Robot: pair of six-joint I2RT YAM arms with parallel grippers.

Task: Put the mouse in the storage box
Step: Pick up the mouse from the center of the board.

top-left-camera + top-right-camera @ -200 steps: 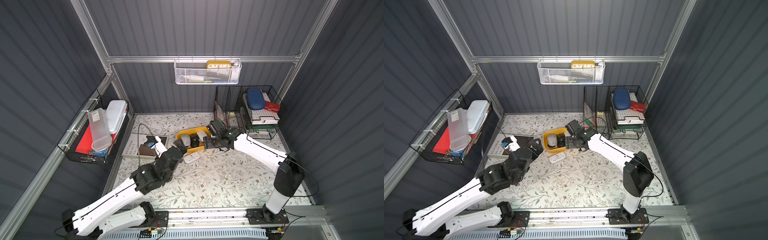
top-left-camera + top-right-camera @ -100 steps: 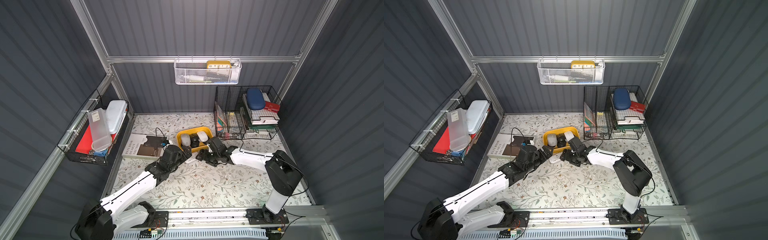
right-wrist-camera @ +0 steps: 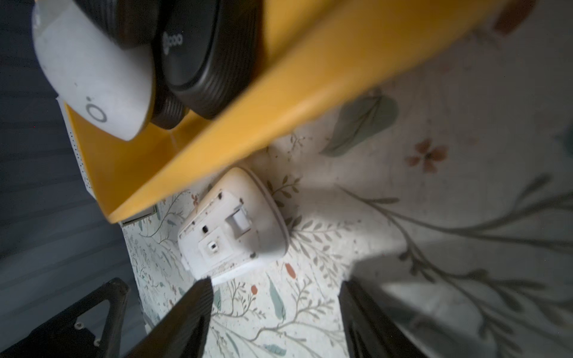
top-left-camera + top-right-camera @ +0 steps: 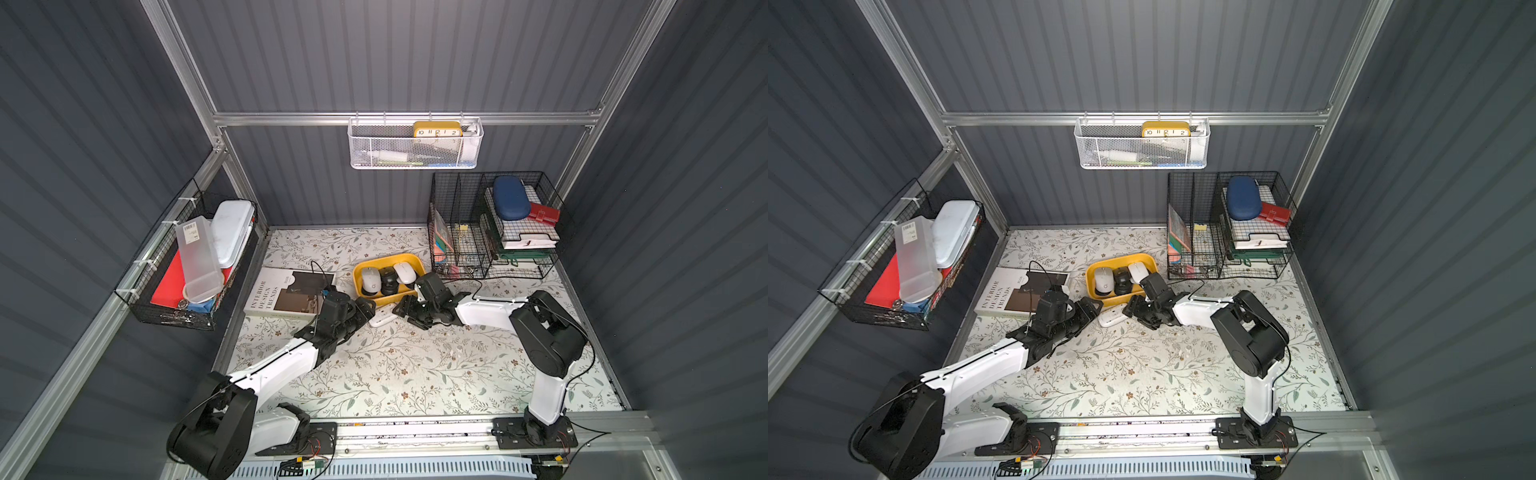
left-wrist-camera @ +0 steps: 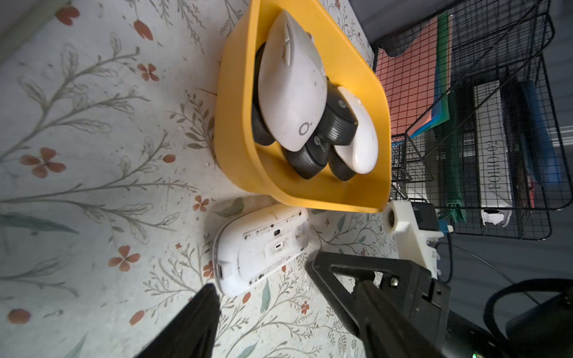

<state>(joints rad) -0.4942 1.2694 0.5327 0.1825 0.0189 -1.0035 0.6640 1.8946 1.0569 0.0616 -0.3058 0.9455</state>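
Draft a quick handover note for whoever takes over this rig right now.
Left tool: open, empty, tips close to the white mouse.
Right tool: open, empty, facing the same mouse from the opposite side.
Mouse: underside up on the table, just outside the yellow storage box.
Done: other mice already in the box.
Left: grasp this mouse, lift it into the box.

Mustard-yellow storage box [image 4: 386, 261], white mouse [image 4: 382, 319]
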